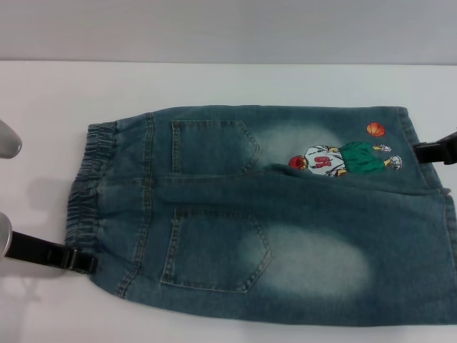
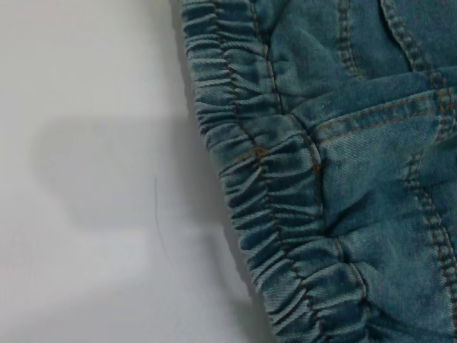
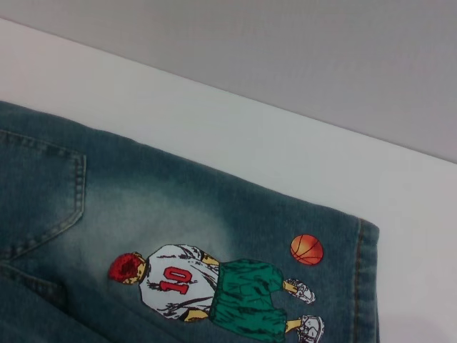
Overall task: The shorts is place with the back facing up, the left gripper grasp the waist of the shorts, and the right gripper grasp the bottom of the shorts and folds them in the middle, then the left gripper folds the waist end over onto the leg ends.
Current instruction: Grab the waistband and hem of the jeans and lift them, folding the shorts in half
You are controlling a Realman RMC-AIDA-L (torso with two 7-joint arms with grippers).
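The blue-green denim shorts (image 1: 285, 229) lie flat on the white table (image 1: 214, 86), back up, both patch pockets showing. The gathered waist (image 1: 89, 179) is at the left and crosses the left wrist view as a ruched band (image 2: 271, 186). The stitched leg ends (image 1: 410, 136) are at the right, beside the cartoon basketball-player print (image 1: 343, 158). In the right wrist view the print (image 3: 214, 286) and the far leg's hem (image 3: 365, 271) show. My left gripper (image 1: 80, 260) reaches the waist's near corner. My right gripper (image 1: 432, 151) hovers above the far leg's hem.
A grey wall rises behind the table's far edge (image 1: 228, 61). A silver part of the left arm (image 1: 7, 139) shows at the left border. The near leg runs out of the head view at the lower right.
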